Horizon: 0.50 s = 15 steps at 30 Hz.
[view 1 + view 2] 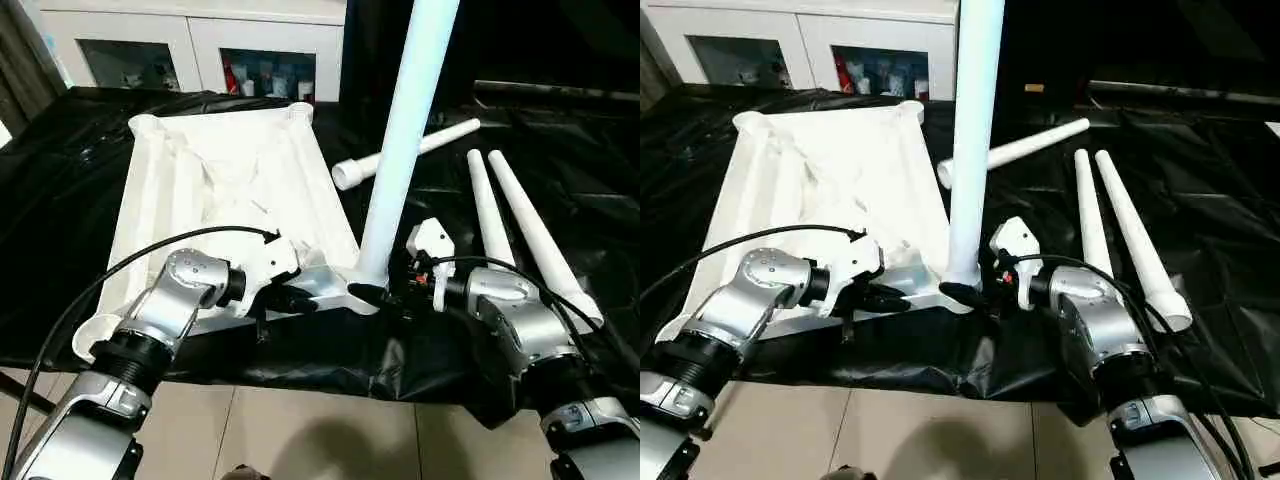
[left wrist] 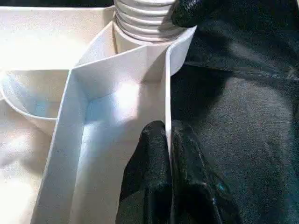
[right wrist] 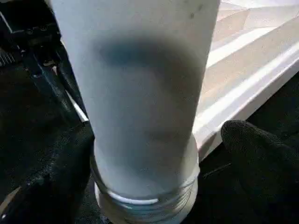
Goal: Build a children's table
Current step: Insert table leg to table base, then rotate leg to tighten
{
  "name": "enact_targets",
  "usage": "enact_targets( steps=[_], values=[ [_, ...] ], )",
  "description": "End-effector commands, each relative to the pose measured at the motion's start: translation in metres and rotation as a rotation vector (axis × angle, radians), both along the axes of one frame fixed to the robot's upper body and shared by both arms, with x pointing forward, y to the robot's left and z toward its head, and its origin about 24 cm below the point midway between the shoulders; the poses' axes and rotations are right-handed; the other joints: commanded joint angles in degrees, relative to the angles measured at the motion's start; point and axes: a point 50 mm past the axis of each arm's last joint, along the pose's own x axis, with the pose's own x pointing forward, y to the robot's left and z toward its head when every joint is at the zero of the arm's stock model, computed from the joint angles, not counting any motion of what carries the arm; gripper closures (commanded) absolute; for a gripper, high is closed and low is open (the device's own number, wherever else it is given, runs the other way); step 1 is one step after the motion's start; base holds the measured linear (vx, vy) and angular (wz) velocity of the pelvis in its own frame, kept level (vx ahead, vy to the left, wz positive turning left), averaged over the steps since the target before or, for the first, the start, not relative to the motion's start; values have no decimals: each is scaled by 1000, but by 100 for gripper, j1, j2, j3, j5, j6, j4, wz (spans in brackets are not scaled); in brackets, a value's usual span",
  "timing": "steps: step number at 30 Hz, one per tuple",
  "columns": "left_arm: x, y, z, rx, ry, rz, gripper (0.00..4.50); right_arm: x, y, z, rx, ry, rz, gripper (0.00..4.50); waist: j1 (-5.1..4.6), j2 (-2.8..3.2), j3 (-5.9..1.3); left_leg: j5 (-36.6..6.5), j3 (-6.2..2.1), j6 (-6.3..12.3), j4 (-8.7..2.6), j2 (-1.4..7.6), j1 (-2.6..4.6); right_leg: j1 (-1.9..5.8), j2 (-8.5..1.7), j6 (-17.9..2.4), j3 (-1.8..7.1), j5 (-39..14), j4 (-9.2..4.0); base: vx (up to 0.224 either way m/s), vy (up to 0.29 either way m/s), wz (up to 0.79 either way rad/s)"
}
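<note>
The children's table top (image 1: pixel 220 190) lies upside down on black cloth, its ribbed underside facing up. One white leg (image 1: pixel 405 130) stands upright in the near right corner socket (image 1: pixel 365 290), and its threads (image 2: pixel 142 18) still show above the socket. My left gripper (image 1: pixel 300 300) is shut on the thin rim wall (image 2: pixel 167 93) just beside that corner, one finger (image 2: pixel 149 163) on each side of it. My right gripper (image 1: pixel 385 293) stands open around the leg's base (image 3: pixel 149 116); its fingers (image 3: pixel 261 154) are on either side, with a gap on one side.
Three loose legs (image 1: pixel 420 145) (image 1: pixel 488 215) (image 1: pixel 540 235) lie on the black cloth (image 1: pixel 560 150) to the right of the top. A white cabinet with glass doors (image 1: pixel 200 40) stands behind. The work surface's front edge is just below my grippers, with tiled floor (image 1: pixel 320 430) beyond it.
</note>
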Motion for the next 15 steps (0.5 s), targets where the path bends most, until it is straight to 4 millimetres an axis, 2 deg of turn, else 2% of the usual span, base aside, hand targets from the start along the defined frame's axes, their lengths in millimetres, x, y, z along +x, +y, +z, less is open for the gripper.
enact_targets(
  steps=[1, 7, 15],
  values=[
    [-3, -16, 11, -119, -39, -69, 450, -2, 0, 0, -32, -3, 25, 29, -14, -67, -388, -684, -34, 419, -333, 217, 99, 331, -372, -1415, 279, -106, -376, 0, 0, 0],
    [-2, -13, 10, -111, -40, -55, 450, -4, 0, -1, -47, 1, 40, 83, -12, -71, -408, -511, -33, 509, -308, 203, 89, 335, -365, -1445, 268, 118, -343, 0, 0, 0],
    [-2, -12, 9, -107, -35, -54, 450, -6, 2, -3, -28, 2, 35, 156, -13, -63, -419, -487, -33, 527, -293, 202, 88, 340, -360, -1484, 265, 207, -328, 0, 0, 0]
  ],
)
